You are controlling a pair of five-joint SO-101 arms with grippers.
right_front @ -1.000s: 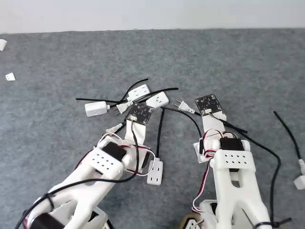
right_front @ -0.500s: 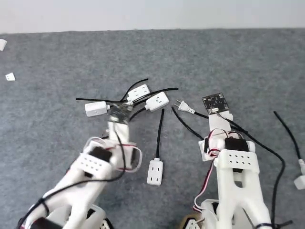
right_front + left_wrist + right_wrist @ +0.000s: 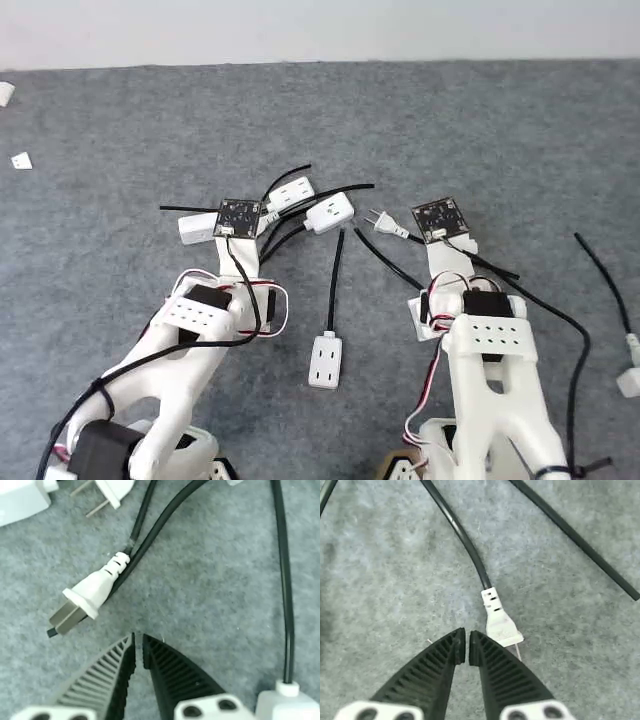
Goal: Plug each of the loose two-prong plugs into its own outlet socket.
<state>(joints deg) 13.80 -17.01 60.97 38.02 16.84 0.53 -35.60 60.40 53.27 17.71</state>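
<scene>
In the high view, a lone outlet socket lies on the grey felt-like table between the left arm and the right arm. Its black cord runs straight away from it toward the far side. Beyond the lone outlet socket and a little to its left, three more white sockets lie in a loose cluster among crossing cords, and the left arm's wrist hangs over the cluster's near-left part. Beyond the lone outlet socket and to its right, a two-prong plug lies flat just beside the right arm's wrist. Well to the right of the lone outlet socket lie more white cord ends.

In the left wrist view, the left gripper is closed to a thin slit with nothing between its fingers. A second two-prong plug lies flat near its tips but apart from them, unplugged, with two black cords alongside. Farther off lie a third plug and the corner of a white socket body. A separate cord ends in a white block; whether this is the lone outlet socket I cannot tell.

In the right wrist view, the right gripper is likewise closed to a slit and holds nothing. Another two-prong plug lies just beside one finger, its cord leading away. Another black cable crosses farther off.
</scene>
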